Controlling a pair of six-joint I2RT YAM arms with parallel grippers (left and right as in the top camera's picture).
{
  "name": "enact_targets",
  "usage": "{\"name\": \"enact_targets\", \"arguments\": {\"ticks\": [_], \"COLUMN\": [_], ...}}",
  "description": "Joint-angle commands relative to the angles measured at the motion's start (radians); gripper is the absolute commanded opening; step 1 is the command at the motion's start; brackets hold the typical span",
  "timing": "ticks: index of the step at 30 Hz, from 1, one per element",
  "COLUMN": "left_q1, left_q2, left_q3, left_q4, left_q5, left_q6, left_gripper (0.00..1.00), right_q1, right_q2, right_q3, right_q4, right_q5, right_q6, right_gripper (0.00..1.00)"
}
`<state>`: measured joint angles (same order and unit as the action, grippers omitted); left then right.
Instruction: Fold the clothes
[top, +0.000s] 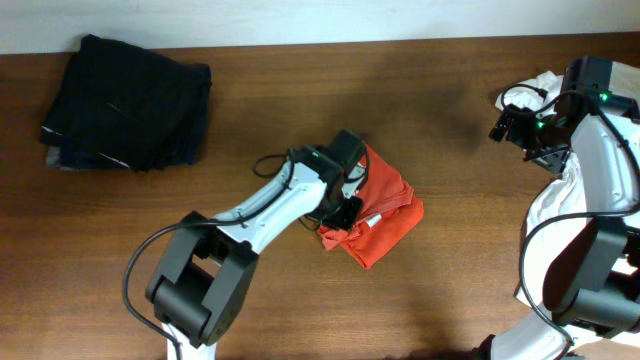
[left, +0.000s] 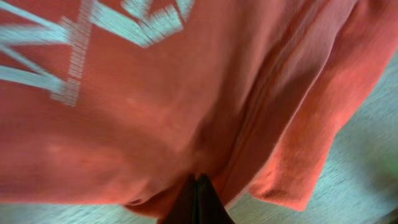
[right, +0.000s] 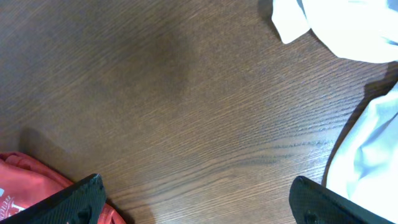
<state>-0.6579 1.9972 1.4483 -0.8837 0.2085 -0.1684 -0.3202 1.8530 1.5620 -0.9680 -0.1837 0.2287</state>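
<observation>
Orange-red shirt (left: 155, 112) cloth fills the left wrist view, with big white letters on it. The left pincer (left: 198, 199) is squeezed tight shut at the bottom of that view. Its two dark tips pinch the edge of the cloth, and the folds run up from them.

From above, the orange-red shirt (top: 375, 210) lies bunched in a small heap near the middle of the brown desk (top: 300, 80). The left pincer (top: 345, 205) sits at the heap's left side.

The right pincer (right: 205, 202) is spread wide and holds nothing. Bare wood shows between its two dark fingers. It hangs over the far right of the desk, well apart from the orange-red shirt.

A white shirt (top: 560, 190) lies crumpled at the right edge, by the right arm. A dark pile of clothes (top: 125, 105) sits in the far left corner.
</observation>
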Motion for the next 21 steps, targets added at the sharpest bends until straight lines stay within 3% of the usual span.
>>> {"name": "enact_targets", "arguments": {"ticks": [1, 12, 15, 19, 21], "left_q1": [-0.023, -0.023, -0.038, -0.188, -0.251], "left_q2": [-0.015, -0.015, -0.015, -0.015, -0.015], "left_q3": [-0.04, -0.055, -0.061, -0.061, -0.072], "left_q4": [0.034, 0.07, 0.06, 0.037, 0.039], "left_q5": [-0.003, -0.101, 0.002, 0.045, -0.023], "left_q6": [-0.003, -0.02, -0.02, -0.022, -0.093], "left_gripper": [0.0, 0.0, 0.01, 0.01, 0.01], "right_q1": [-0.001, -0.001, -0.001, -0.001, -0.001], "right_q2": [-0.003, -0.003, -0.003, -0.003, -0.003], "right_q3": [0.005, 0.005, 0.005, 0.005, 0.005], "right_q4": [-0.001, -0.001, -0.001, -0.001, -0.001], "right_q5": [0.01, 0.01, 0.01, 0.01, 0.01], "right_q6": [0.0, 0.0, 0.0, 0.0, 0.0], "right_gripper": [0.98, 0.98, 0.98, 0.98, 0.98]}}
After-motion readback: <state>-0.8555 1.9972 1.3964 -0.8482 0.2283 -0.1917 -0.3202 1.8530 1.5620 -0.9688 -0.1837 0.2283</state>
